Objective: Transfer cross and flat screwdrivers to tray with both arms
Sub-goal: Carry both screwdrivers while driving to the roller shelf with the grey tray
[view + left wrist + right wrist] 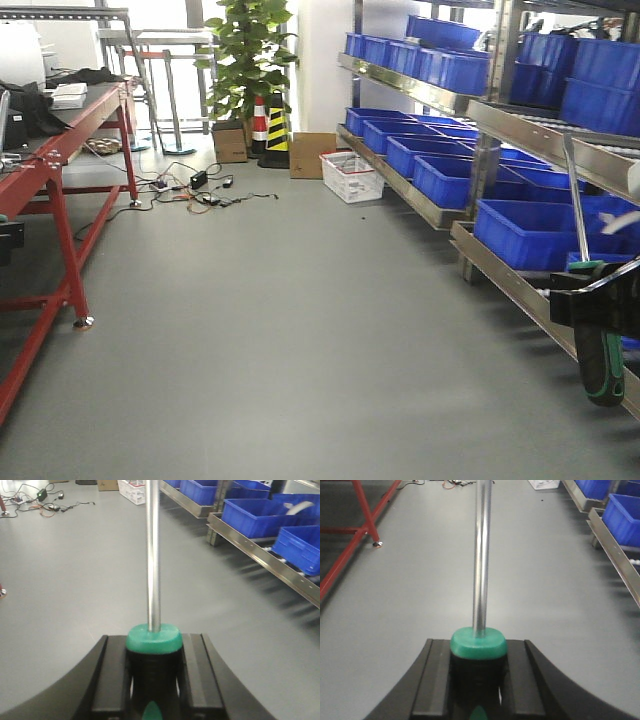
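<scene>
Left screwdriver (pixel 153 555): handle clamped in left gripper (pixel 154 655), fingers (pixel 112 680) tight on both sides. Green collar sits just ahead of them, shaft runs forward over the floor (pixel 75 580). Right screwdriver (pixel 481 555): same grip in right gripper (pixel 478 657). Tips out of frame in the wrist views, can't tell cross from flat. Left wrist view has blue bins (pixel 255 515) on the shelf (pixel 270 562) close at right. Right wrist view has the red table (pixel 364 510) frame at left. The front view shows the black-green handle: one screwdriver (pixel 600 365) at the right edge, gripper (pixel 595 300) across it, shaft pointing up. Which arm, can't tell.
</scene>
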